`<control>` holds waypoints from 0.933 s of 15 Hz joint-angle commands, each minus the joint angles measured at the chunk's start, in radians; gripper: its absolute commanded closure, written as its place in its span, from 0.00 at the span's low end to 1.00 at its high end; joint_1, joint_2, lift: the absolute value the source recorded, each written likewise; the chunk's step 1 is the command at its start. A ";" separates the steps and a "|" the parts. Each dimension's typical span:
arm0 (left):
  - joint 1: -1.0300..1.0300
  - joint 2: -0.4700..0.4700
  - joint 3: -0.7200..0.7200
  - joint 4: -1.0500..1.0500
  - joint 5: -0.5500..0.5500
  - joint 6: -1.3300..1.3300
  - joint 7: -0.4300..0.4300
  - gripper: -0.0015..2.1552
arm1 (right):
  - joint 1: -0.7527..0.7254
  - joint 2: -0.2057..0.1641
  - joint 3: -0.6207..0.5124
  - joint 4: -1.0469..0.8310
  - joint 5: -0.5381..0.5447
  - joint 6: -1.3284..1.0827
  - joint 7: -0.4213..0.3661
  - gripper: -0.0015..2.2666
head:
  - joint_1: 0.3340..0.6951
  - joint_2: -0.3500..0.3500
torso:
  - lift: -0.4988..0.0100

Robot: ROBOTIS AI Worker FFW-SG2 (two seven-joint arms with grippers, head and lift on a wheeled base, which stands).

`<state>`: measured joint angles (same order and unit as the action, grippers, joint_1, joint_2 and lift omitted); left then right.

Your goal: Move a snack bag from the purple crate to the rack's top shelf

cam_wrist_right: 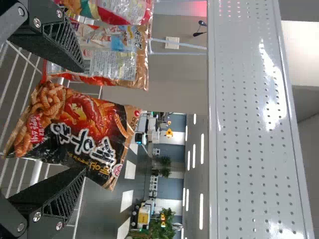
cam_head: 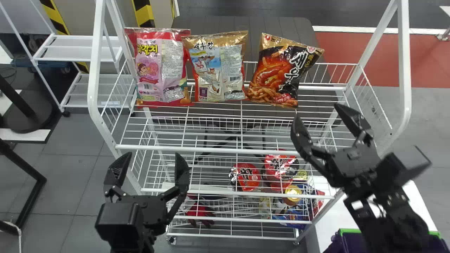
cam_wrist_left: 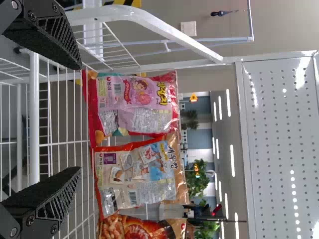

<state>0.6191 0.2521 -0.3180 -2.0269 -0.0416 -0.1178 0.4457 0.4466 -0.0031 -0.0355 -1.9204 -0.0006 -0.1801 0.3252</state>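
You look to be at the tail end of the placing: the black bag (cam_head: 281,73), most likely the one you were to move, stands on the top shelf (cam_head: 211,151) at the right of the row, its upper end leaning to the right, beside the gold bag (cam_head: 218,66) and with the pink bag (cam_head: 160,66) farthest left. Your right pincer (cam_head: 318,114) hangs just in front of it and a little lower, its fingers apart with nothing clamped between them. Your left pincer (cam_head: 152,158) is parked in front of the rack's left side, fingers apart too. The purple crate (cam_head: 351,231) sits on the white bench (cam_head: 334,221) at the lower right, partly behind your right arm. The next move, as I judge it, calls for you to back the right pincer straight out, fingers kept wide, and clear of the rack's right post (cam_head: 404,63). Watch the bag's lower edge as you go, since a fingertip brushing it could tip a bag that leans like that.
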 commanded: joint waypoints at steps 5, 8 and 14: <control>0.085 0.004 0.025 -0.105 0.002 0.001 -0.002 0.04 | 0.293 0.004 0.023 -0.175 -0.038 0.005 -0.021 0.06 | 1.00 0.50 | 0.98; 0.156 0.012 0.037 -0.159 0.006 -0.006 0.001 0.04 | 0.397 0.004 0.048 -0.233 -0.068 -0.011 -0.055 0.06 | 1.00 0.51 | 0.98; 0.192 0.010 -0.003 -0.168 -0.049 -0.036 0.064 0.04 | 0.455 -0.031 0.058 -0.304 -0.111 0.026 -0.066 0.06 | 1.00 0.53 | 0.98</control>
<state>0.8055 0.2625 -0.3117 -2.1941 -0.0760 -0.1514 0.5047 0.8976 -0.0221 0.0179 -2.2196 -0.1105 -0.1596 0.2599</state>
